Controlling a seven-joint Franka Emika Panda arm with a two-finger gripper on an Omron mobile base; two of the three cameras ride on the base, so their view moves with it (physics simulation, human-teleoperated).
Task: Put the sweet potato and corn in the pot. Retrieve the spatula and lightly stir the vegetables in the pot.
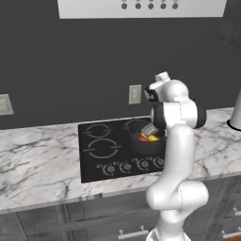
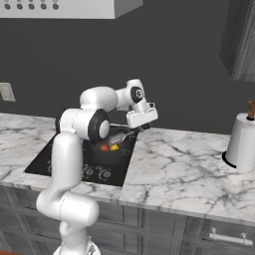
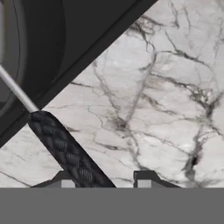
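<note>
The dark pot (image 1: pixel 141 146) (image 2: pixel 99 158) stands on the cooktop's right front burner. Inside it lie the orange sweet potato (image 1: pixel 142 137) (image 2: pixel 104 147) and the yellow corn (image 1: pixel 153 139) (image 2: pixel 114 147). The spatula's grey blade (image 1: pixel 149 129) (image 2: pixel 117 138) rests over them, and its handle runs out to the right over the counter. In the hand view the black textured spatula handle (image 3: pixel 65 151) passes between the fingertips, close to the left one with a gap to the right one. My gripper (image 2: pixel 141 128) (image 3: pixel 105 179) stands open around the handle.
The black cooktop (image 1: pixel 106 150) (image 2: pixel 45 159) has knobs along its front edge. Its right edge (image 3: pixel 87 57) meets the marble counter (image 2: pixel 179 169) (image 3: pixel 153 109). A paper towel roll (image 2: pixel 241 144) (image 1: pixel 236 113) stands at the far right. A range hood (image 1: pixel 141 7) hangs above.
</note>
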